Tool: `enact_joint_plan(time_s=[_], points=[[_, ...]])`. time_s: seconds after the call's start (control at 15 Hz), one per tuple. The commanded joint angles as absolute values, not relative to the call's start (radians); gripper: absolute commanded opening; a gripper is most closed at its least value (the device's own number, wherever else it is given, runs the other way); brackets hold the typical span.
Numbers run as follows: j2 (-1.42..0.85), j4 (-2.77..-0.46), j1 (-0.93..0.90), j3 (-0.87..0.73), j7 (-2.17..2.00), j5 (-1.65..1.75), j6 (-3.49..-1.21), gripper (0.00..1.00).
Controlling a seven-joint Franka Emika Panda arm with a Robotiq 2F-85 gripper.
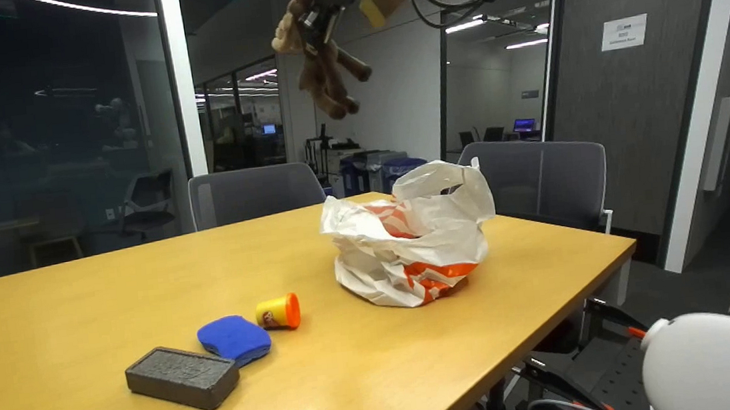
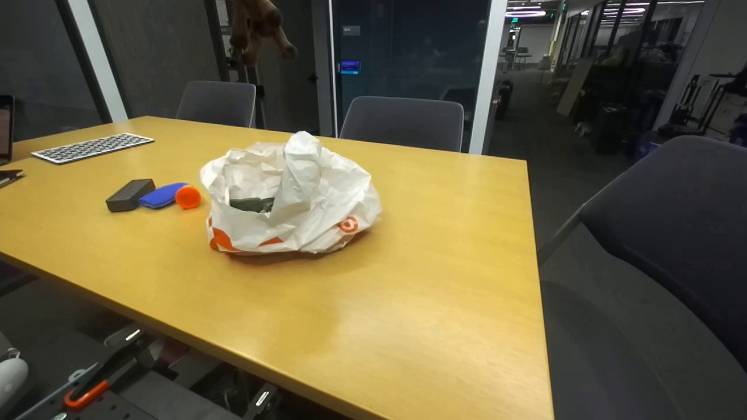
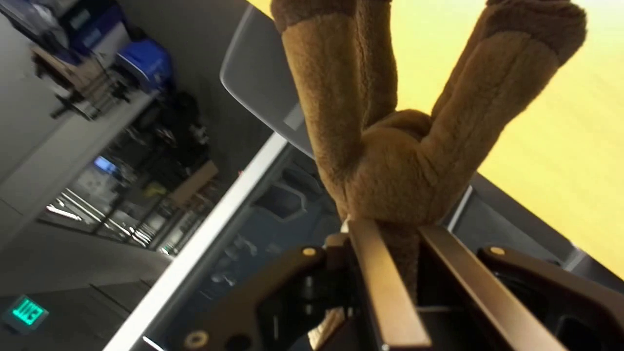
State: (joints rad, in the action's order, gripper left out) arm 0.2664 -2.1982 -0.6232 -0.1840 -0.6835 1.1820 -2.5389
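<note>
My gripper [image 3: 387, 226] is shut on a brown plush animal [image 3: 395, 180], with its body between the fingers and its legs pointing away from them. In an exterior view the gripper [image 1: 319, 32] holds the plush [image 1: 328, 78] high above the table, legs hanging down. Only the plush's legs [image 2: 259, 29] show in an exterior view, where the gripper is out of frame. A white plastic bag with orange marks [image 1: 416, 247] stands open on the table below; it also shows in an exterior view [image 2: 315, 204], with something dark green [image 2: 252, 205] inside.
On the wooden table [image 1: 112, 289] lie a dark grey block [image 1: 183, 378], a blue pad [image 1: 235, 339] and a yellow tub with an orange lid [image 1: 278, 312], close together. A keyboard [image 2: 93, 148] and a laptop edge [image 2: 6, 128] are farther along. Chairs [image 2: 402, 123] surround the table.
</note>
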Motion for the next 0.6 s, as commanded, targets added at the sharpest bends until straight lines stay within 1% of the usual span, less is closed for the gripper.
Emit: enact_joint_plan(time_s=[0.0, 0.07, 0.13, 0.27, 0.33, 0.4, 0.53], points=[[0.410, -2.413, -0.471, 0.075, -0.728, 1.031, -2.326, 0.13], [0.421, -2.457, -0.457, 0.126, -0.727, 0.950, -2.297, 0.13], [0.435, -2.492, -0.428, 0.083, -0.646, 0.867, -2.392, 0.13], [0.441, -2.556, -0.399, 0.137, -0.632, 0.776, -2.425, 0.12], [0.454, -2.581, -0.386, 0.168, -0.606, 0.749, -2.404, 0.12], [0.421, -2.602, -0.329, 0.198, -0.641, 0.814, -2.418, 0.12], [0.406, -2.628, -0.263, 0.195, -0.623, 0.839, -2.413, 0.12]])
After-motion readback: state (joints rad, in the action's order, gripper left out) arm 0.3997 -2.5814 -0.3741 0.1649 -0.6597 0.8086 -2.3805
